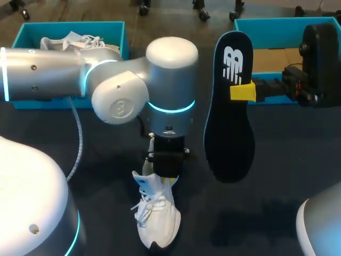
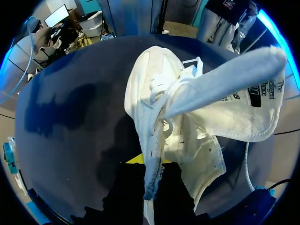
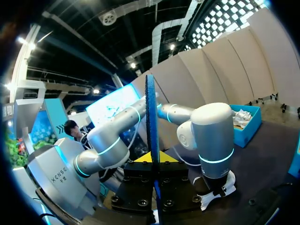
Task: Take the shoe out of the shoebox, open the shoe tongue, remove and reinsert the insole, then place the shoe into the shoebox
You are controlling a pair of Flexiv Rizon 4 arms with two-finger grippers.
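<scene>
A white rounded robot housing [image 1: 32, 205] fills the head view's near left corner, and the silver left arm [image 1: 120, 90] crosses above it. At the far left of the dark table [image 1: 101, 218] stands a teal open shoebox [image 1: 114, 32] with a second white sneaker [image 1: 74, 41] lying in it. The silver arm hides that box's front wall. At the far right a second teal shoebox [image 1: 266, 24] shows only its brown cardboard floor, and the right arm [image 1: 319, 58] covers part of it. The task's white lace-up sneaker [image 1: 155, 216] is out of both boxes. It sits on the table near the front middle with its toe toward the camera and its laces loose. In the left wrist view its padded tongue [image 2: 234, 89] is folded out, away from the opening. The left gripper [image 1: 164, 178] comes straight down on the heel end. Its fingers are close together and pinch the shoe's collar wall between them, as the left wrist view [image 2: 152, 164] shows. The right gripper [image 1: 243, 92] clamps the long black foam insole [image 1: 230, 122] near its upper half. It holds the insole on edge in the air, to the right of the sneaker and well above the table. In the right wrist view [image 3: 152, 161] the insole [image 3: 150, 112] rises edge-on from between the pressed fingers.
</scene>
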